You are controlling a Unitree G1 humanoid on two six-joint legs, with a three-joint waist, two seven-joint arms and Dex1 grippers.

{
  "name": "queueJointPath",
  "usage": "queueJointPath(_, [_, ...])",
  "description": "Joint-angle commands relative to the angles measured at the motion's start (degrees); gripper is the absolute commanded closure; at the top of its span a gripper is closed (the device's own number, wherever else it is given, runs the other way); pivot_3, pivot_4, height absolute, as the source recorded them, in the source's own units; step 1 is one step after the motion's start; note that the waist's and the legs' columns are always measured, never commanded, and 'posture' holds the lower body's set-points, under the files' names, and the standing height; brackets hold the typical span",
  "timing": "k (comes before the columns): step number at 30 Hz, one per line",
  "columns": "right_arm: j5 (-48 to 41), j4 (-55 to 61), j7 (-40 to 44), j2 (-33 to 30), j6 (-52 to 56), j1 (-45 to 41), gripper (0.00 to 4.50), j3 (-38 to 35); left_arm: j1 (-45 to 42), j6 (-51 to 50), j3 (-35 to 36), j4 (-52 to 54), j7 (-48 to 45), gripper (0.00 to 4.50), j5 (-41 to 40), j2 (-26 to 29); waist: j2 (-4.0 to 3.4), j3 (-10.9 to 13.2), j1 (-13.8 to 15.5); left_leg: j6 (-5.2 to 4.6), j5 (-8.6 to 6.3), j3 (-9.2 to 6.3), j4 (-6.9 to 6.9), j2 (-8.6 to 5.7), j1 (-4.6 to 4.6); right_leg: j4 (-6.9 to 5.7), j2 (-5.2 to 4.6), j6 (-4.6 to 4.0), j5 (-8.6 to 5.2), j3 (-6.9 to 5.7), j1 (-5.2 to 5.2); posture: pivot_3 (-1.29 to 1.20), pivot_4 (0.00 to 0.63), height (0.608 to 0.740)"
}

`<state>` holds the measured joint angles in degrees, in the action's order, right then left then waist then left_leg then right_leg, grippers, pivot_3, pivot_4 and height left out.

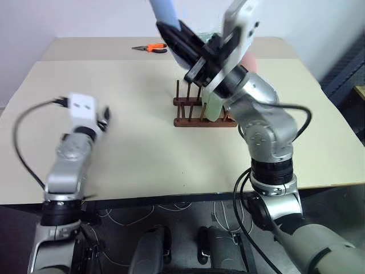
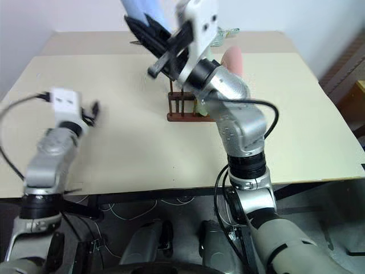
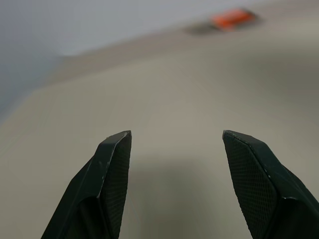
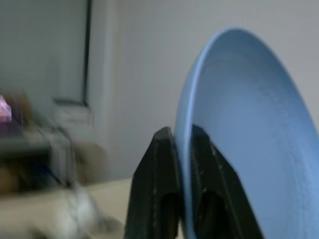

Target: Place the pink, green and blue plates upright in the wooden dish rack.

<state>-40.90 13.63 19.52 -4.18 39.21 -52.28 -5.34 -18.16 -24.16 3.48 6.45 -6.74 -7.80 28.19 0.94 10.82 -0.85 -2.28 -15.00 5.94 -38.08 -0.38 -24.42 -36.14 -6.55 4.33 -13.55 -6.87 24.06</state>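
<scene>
My right gripper point(image 1: 173, 33) is raised above the wooden dish rack point(image 1: 191, 112) and shut on the rim of the light blue plate point(image 4: 249, 124), which stands on edge between its fingers point(image 4: 159, 164). The pale green plate point(image 1: 213, 107) stands upright in the rack, partly hidden behind my right wrist. Behind that arm a part of the pink plate point(image 2: 232, 60) shows, upright; its foot is hidden. My left gripper point(image 3: 177, 134) hovers low over the bare table on the left, open, with nothing between its fingers.
Orange-handled pliers point(image 1: 153, 48) lie at the far side of the beige table point(image 1: 131, 148), left of the rack. The rack's left-hand pegs stand free. Cables hang below the table's front edge.
</scene>
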Motion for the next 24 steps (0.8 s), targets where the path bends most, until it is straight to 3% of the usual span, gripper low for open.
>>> queueJointPath(1, [-8.5,1.81,-10.06,2.01,9.36,-1.32,4.5,-4.88,1.43,4.85,-0.72,2.38,-3.84,1.54,0.5,-0.67,-0.05,0.03,-0.2,0.01,0.01,0.05,0.05,0.0,-0.07,-0.07,-0.02,-0.06,0.01,0.02,0.17,0.0,0.15,0.74])
queueJointPath(13, [-21.39,-5.41,-25.93,5.24,16.03,-4.67,4.5,-12.39,3.3,0.11,-0.91,7.9,-6.39,1.54,0.45,-2.91,-0.11,0.0,-0.08,-0.22,0.14,0.35,0.1,0.07,-0.12,-0.2,0.04,-0.13,-0.01,0.06,0.36,0.0,0.15,0.74])
queueJointPath(24, [-15.73,-20.8,-30.42,4.43,10.59,-10.78,4.5,-12.84,1.93,-4.11,-1.18,11.06,-6.31,1.54,1.09,-4.29,-0.12,0.0,-0.23,-0.24,0.14,0.37,0.09,0.09,-0.12,-0.21,0.1,-0.13,-0.02,0.06,0.36,0.0,0.15,0.74])
